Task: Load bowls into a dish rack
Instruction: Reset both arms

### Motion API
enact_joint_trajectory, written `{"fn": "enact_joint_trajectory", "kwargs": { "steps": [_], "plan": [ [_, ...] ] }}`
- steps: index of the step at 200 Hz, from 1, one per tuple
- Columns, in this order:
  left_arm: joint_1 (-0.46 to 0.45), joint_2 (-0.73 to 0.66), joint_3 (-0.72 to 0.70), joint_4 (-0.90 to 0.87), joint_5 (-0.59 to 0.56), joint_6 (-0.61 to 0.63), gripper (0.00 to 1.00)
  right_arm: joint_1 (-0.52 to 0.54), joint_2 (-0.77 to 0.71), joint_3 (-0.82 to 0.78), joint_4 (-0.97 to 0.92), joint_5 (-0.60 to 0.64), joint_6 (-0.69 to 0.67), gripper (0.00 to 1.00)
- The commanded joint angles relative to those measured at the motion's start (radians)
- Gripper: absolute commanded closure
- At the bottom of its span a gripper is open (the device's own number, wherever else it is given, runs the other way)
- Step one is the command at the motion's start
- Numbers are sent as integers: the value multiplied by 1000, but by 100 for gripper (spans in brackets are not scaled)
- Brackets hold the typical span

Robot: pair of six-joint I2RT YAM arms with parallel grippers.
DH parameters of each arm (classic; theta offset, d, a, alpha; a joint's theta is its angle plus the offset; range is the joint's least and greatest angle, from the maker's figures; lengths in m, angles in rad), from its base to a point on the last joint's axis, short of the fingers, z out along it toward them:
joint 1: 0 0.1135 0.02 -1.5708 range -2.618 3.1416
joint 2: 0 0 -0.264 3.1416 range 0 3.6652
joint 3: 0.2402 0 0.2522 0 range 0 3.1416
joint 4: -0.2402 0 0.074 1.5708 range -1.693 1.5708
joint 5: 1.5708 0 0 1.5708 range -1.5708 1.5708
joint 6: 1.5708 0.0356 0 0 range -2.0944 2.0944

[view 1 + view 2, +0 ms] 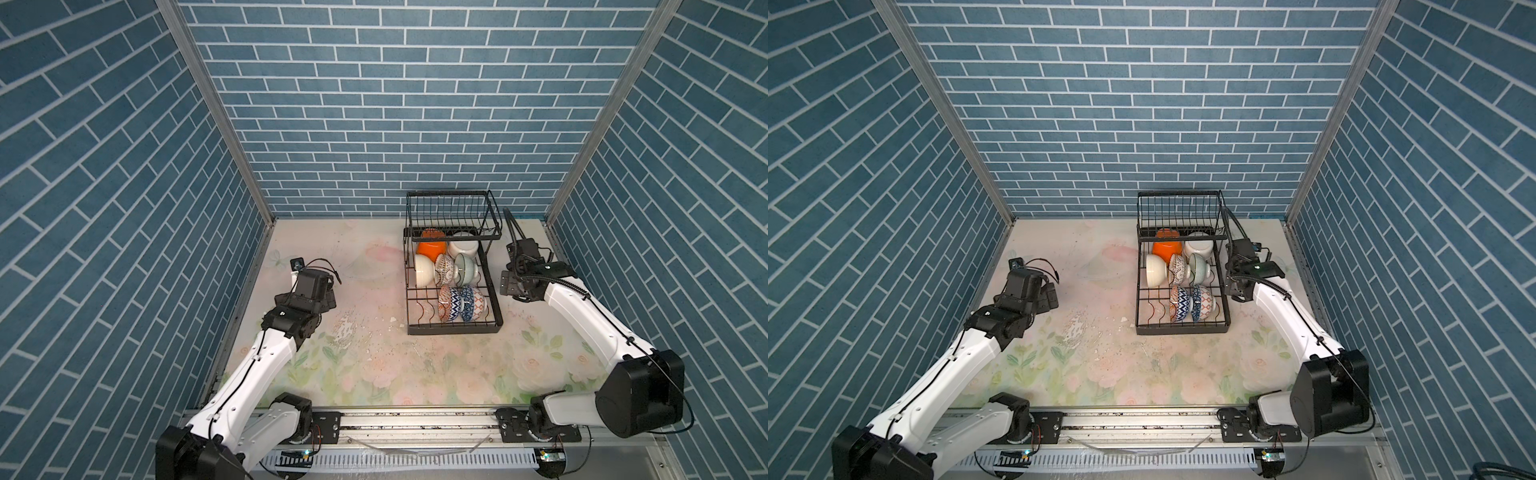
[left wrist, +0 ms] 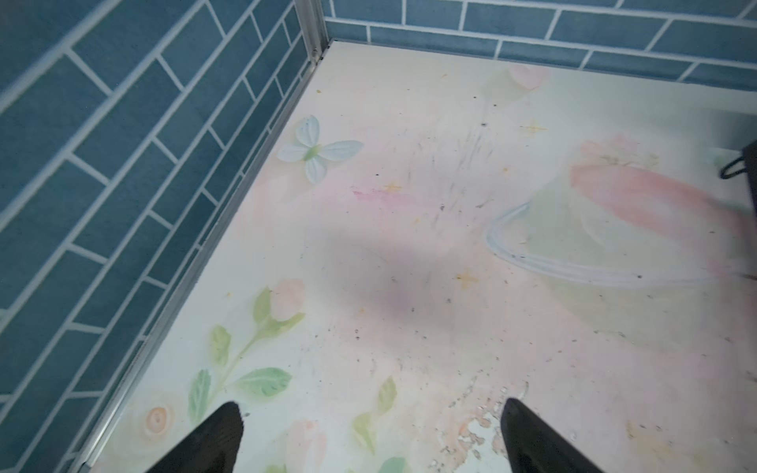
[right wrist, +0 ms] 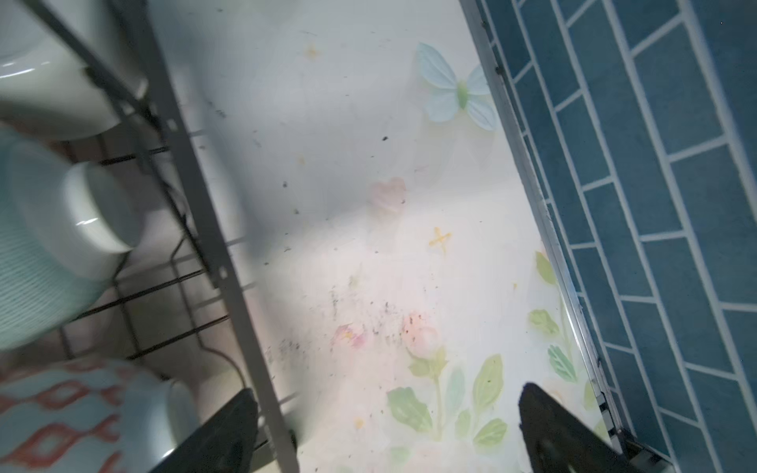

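Bowl (image 1: pixel 430 250), orange, half hidden under upper basket (image 1: pixel 451 238); left tool (image 2: pixel 372 403), right tool (image 3: pixel 387 390) apart, bases in view.

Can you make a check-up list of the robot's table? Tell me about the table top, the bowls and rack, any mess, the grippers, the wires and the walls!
Surface: table with a flower print; worn, peeling patch.
Job's things: bowls all in the rack, on its lower tray; upper basket looks empty.
Clutter: small white flakes by the rack.
Grippers: left gripper open over bare table; right gripper open beside the rack; both hold nothing.
Cables: black cables run along both arms; no snag seen.
Surroundings: blue brick walls on three sides; metal rail in front.
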Motion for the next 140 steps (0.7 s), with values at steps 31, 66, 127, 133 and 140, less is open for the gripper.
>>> {"fn": "enact_joint_trajectory", "kwargs": {
  "steps": [31,66,127,133,140],
  "plan": [
    [49,4,-70,157,-127,119,0,-117,103,-91,301,126,-65,1],
    [87,4,-130,275,-116,184,0,-200,179,-183,570,98,-118,1],
    [146,-2,-260,534,-60,250,0,-252,236,-352,980,40,-207,1],
    [149,2,-268,553,-57,253,0,-257,240,-365,1016,27,-215,1],
    [153,6,-276,569,-57,256,0,-262,237,-371,1029,12,-220,1]
  ]
}}
